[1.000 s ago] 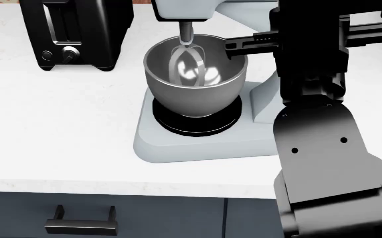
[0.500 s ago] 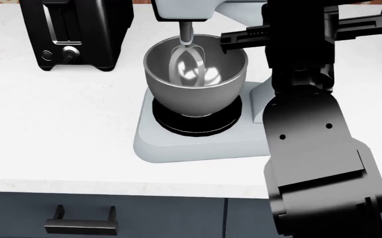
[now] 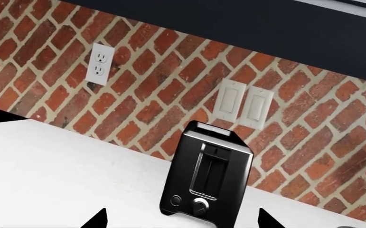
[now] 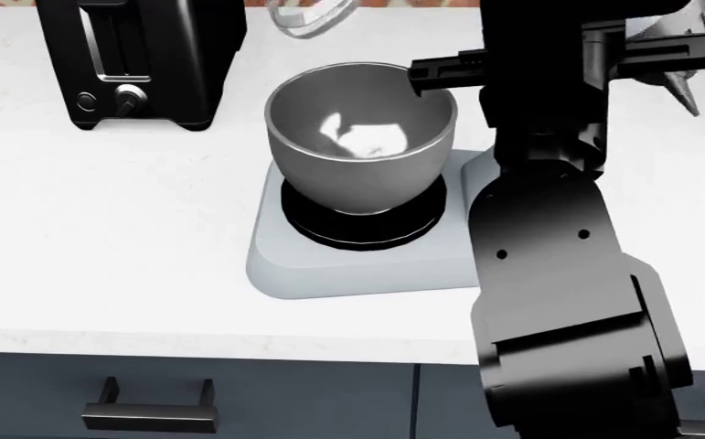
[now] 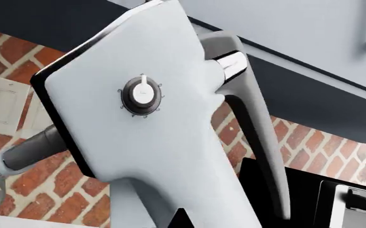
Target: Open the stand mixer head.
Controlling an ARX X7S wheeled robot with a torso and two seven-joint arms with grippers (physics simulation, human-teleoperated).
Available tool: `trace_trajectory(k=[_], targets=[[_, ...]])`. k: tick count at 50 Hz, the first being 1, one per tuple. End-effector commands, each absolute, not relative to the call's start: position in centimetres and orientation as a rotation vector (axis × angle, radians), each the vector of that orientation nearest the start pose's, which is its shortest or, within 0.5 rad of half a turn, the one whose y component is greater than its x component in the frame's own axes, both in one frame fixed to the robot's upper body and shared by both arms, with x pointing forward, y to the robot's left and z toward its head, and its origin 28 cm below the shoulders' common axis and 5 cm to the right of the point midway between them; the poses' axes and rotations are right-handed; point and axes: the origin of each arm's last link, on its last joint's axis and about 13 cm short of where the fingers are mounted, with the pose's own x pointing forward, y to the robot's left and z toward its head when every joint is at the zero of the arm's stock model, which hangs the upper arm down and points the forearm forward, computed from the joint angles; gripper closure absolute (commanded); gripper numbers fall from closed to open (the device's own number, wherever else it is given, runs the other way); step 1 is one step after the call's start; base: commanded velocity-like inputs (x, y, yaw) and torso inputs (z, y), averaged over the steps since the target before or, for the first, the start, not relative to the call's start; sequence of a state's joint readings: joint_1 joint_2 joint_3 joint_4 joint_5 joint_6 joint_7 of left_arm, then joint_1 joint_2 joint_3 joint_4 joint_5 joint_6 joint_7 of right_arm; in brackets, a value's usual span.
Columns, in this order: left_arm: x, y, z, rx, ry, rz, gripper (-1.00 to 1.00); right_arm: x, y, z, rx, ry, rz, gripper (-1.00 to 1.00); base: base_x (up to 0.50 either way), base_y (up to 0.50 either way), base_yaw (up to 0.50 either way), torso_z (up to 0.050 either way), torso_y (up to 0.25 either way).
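Observation:
The stand mixer head is tilted up and back, its pale side with a round dial filling the right wrist view. In the head view its metal beater shows, at the top edge and clear of the steel bowl, and its rear end shows behind my right gripper. My right gripper shows as a single dark tip, shut, against the underside of the head. My right arm rises in front of the mixer's neck and hides it. My left gripper is open and empty, facing the black toaster.
The mixer base sits on the white counter, with the toaster at the back left. A brick wall with an outlet and switches stands behind. A drawer handle is below the counter's front edge.
The mixer head has swung up, lifting the beater out of the bowl to the top edge. My right arm has shifted left, towards the mixer.

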State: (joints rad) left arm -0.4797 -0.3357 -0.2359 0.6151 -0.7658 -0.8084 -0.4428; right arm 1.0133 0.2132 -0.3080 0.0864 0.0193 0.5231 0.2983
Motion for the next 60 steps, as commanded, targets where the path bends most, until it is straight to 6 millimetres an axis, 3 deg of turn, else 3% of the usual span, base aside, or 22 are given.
trace_trajectory(k=[1,11,12,60], targets=[[23.87,26.47,21.46,-0.260,-0.268,0.137,-1.00,37.87,-10.98,25.42,-0.278,-0.355,-0.184,1.00,0.02,0.00,0.01,0.000,0.000],[24.02,26.38,21.37,-0.262,-0.267,0.137,-1.00,37.61,-11.31,25.53,-0.295,-0.356,-0.196,1.00,0.01,0.00,0.00,0.002,0.000],[24.00,26.36,21.37,-0.261,-0.268,0.138,-1.00,37.71,-11.41,25.41,-0.299,-0.341,-0.195,-1.00,0.00,0.00,0.00,0.000,0.000],[23.81,26.51,21.57,-0.263,-0.273,0.148,-1.00,37.33,-11.83,25.29,-0.296,-0.342,-0.214,-1.00,0.00,0.00,0.00,0.000,0.000]])
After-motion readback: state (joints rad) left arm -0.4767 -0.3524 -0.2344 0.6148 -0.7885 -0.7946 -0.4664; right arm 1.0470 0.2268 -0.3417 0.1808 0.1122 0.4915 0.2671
